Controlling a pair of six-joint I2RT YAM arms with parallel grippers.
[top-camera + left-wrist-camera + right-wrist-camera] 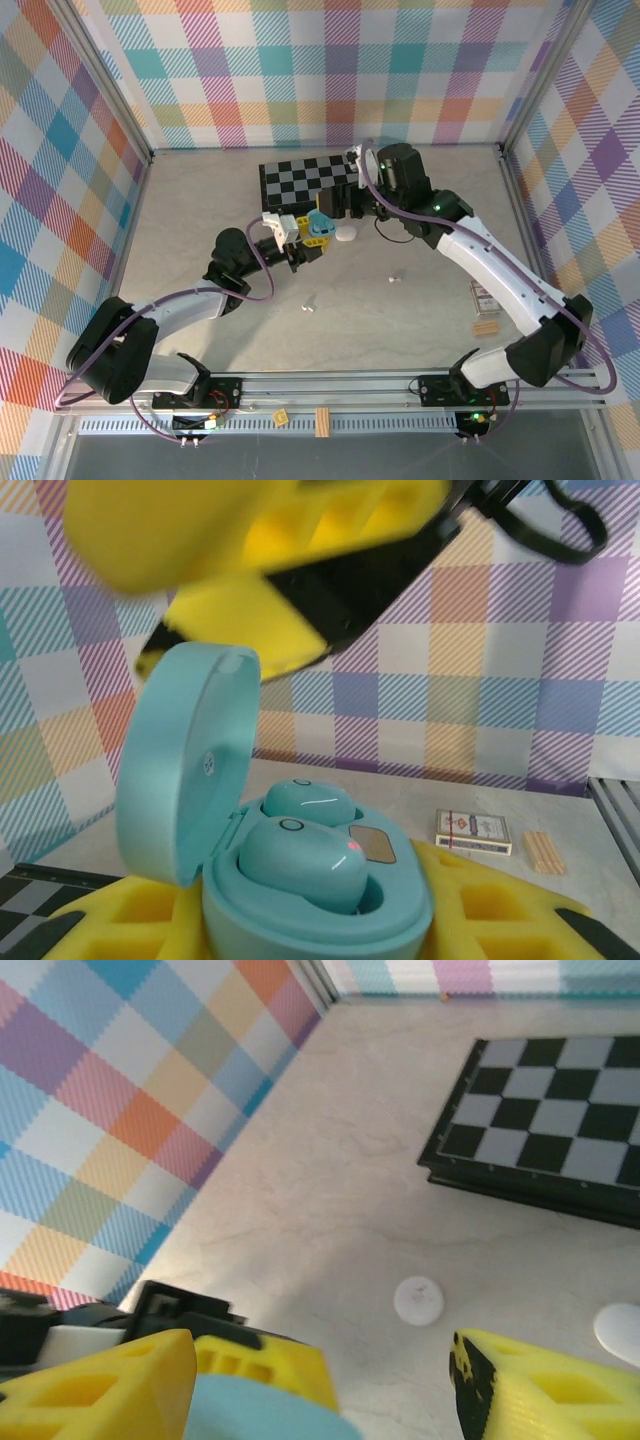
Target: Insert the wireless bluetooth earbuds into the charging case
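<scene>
**Earbuds: two blue ones seated in the held case, two white ones loose on the table**

Closest to the arm bases, two tiny white stemmed plastic earbuds lie well apart on the pale marbled table. They are too small to make out further. Pieces like these are likely featherweight, hard and slick, and apt to skid or flick away. A gentle pinch across the rounded body, with the stem free to guide it into its socket, looks the safest hold.

Further out, the left gripper is clamped on the base of a light-blue pebble-shaped plastic charging case, held off the table with its hinged lid standing up. Two light-blue glossy plastic earbuds sit side by side in its sockets. They are smooth and rounded, and the nearer one shows a small red light.

Just above and beyond the case hangs the right gripper. Its yellow jaws are spread wide with nothing between them, and the edge of the blue lid lies just below them.

A white rounded case rests just beside the blue one. Behind both, a black-and-white folding chessboard lies flat.
</scene>
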